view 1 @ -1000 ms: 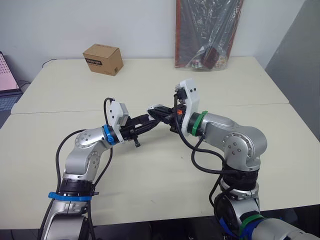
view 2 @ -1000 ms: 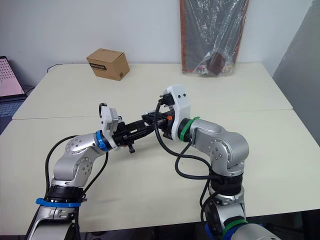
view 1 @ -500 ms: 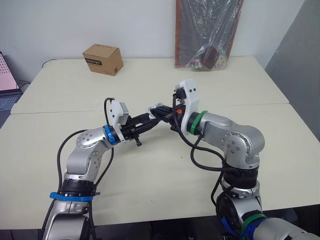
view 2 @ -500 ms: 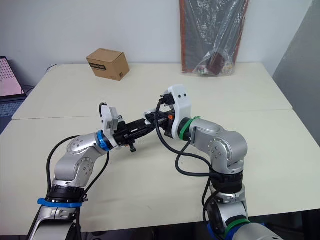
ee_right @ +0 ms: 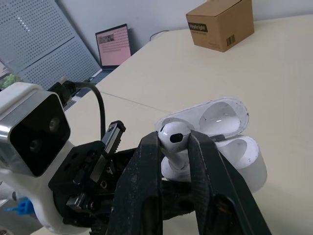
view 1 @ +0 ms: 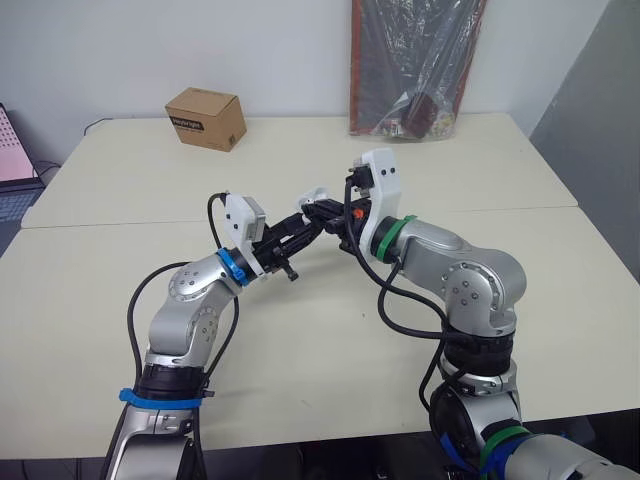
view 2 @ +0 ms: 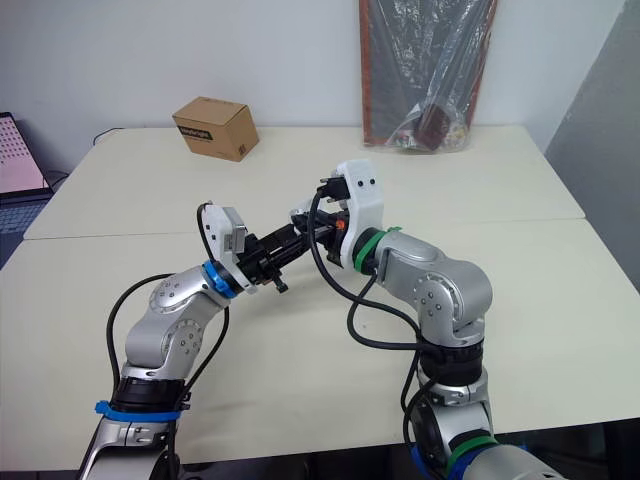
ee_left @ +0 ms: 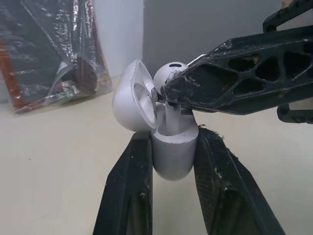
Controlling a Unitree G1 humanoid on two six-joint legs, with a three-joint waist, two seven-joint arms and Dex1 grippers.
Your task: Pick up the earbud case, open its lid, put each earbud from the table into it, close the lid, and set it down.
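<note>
My left gripper [ee_left: 172, 138] is shut on the white earbud case [ee_left: 171, 152], one black finger on each side of its body. The lid [ee_left: 133, 96] stands open, hinged back. My right gripper [ee_right: 175, 141] is shut on a white earbud [ee_right: 173, 134], whose stem reaches down into the case [ee_right: 240, 157]. In the left wrist view a right finger [ee_left: 234, 91] crosses just above the case and pinches the earbud [ee_left: 167, 73]. In the head views both grippers meet above the table's middle, around the case [view 1: 315, 194].
A cardboard box [view 1: 206, 118] sits at the far left of the cream table [view 1: 300, 340]. A dark bag in clear plastic [view 1: 415, 65] leans on the back wall. A laptop [ee_right: 113, 45] stands beyond the table's left edge.
My left arm has lifted the case up and slightly right. The right gripper has stayed at about the same height, and the two still meet at the case.
</note>
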